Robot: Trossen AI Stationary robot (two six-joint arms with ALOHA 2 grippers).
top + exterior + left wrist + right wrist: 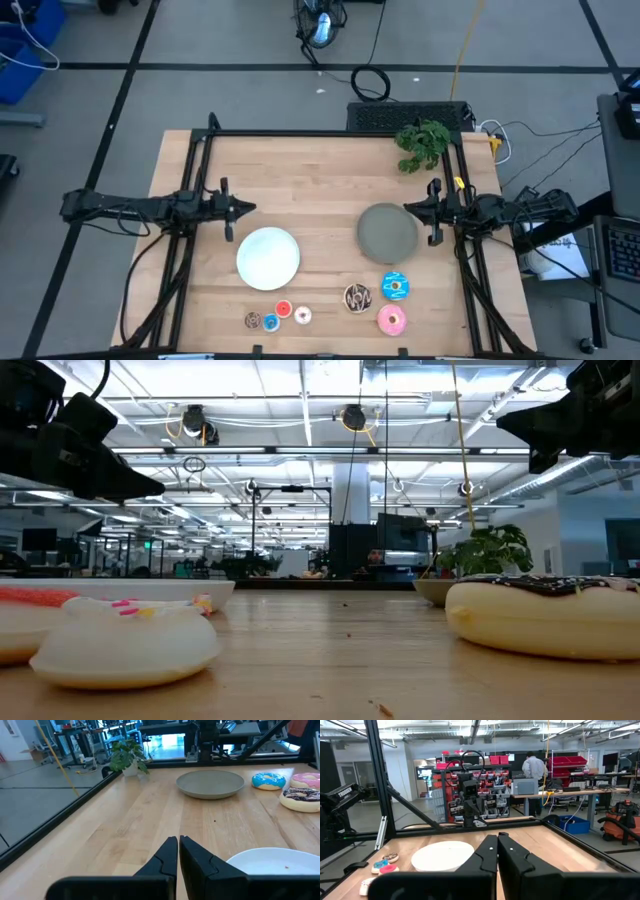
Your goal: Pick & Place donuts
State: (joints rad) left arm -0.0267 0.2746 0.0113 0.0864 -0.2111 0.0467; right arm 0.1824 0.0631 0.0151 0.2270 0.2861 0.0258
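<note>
High view: we see the left end effector [250, 208] and right end effector [408, 207] parked mid-bench, all seven donuts [358, 296] in a near-edge row, below the white plate [268, 257] and grey plate [388, 231].

Low view: the chocolate donut [545, 615] looks light, rigid and glossy; we judge pinching across the ring wall is best.

Wrist views: both end effectors pinched closed, empty.

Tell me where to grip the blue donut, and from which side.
Take the blue donut across one side of its ring, one finger in the hole, one outside, coming straight down. It lies flat, so its sides sit low. The chocolate donut and pink donut lie close, so the right arc looks freest.
</note>
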